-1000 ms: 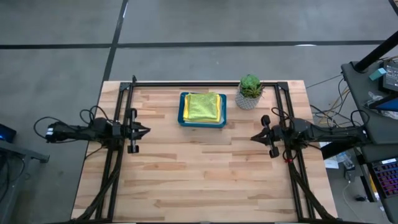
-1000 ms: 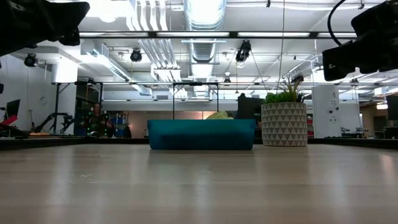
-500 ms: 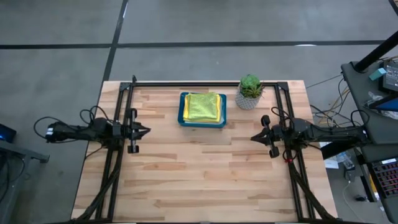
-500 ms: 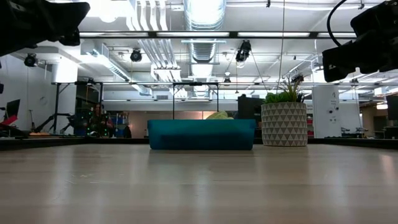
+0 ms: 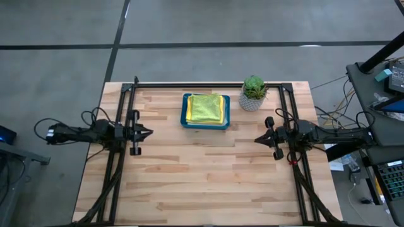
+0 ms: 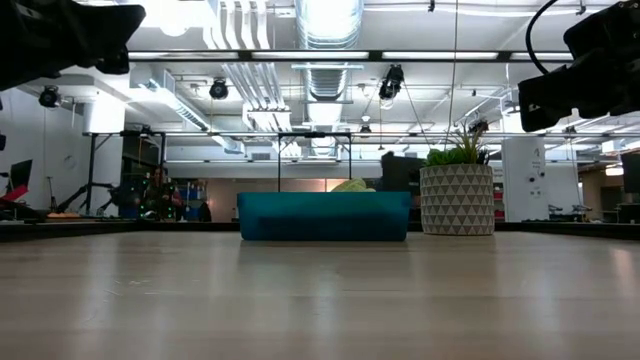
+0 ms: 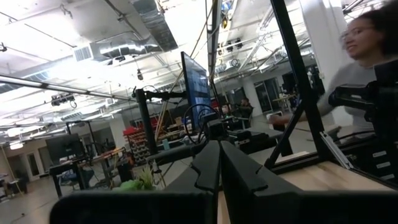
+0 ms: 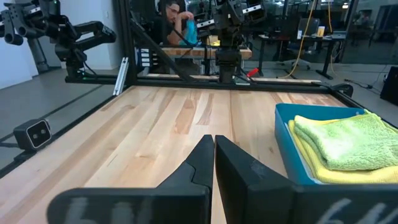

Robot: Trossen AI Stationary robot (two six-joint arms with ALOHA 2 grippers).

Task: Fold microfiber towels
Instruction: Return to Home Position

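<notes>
The microfiber towels (image 5: pixel 207 108) lie folded in a stack inside the teal tray (image 5: pixel 185 112) at the table's far middle, a lime green one on top, yellow beneath (image 8: pixel 339 168). My left gripper (image 5: pixel 149 133) hovers shut at the table's left side, pointing toward the middle. My right gripper (image 5: pixel 256 139) hovers shut at the right side, facing it. In the right wrist view the shut fingers (image 8: pixel 213 152) point across bare wood, with the stack of towels (image 8: pixel 348 143) off to one side. Neither gripper touches anything.
A small potted plant (image 5: pixel 254 93) in a patterned white pot stands just right of the tray. Black frame rails (image 5: pixel 208 85) run along the table's far edge and down both sides. Bare wood (image 5: pixel 202 176) fills the middle and near part. A person (image 7: pixel 367 50) shows beyond the table.
</notes>
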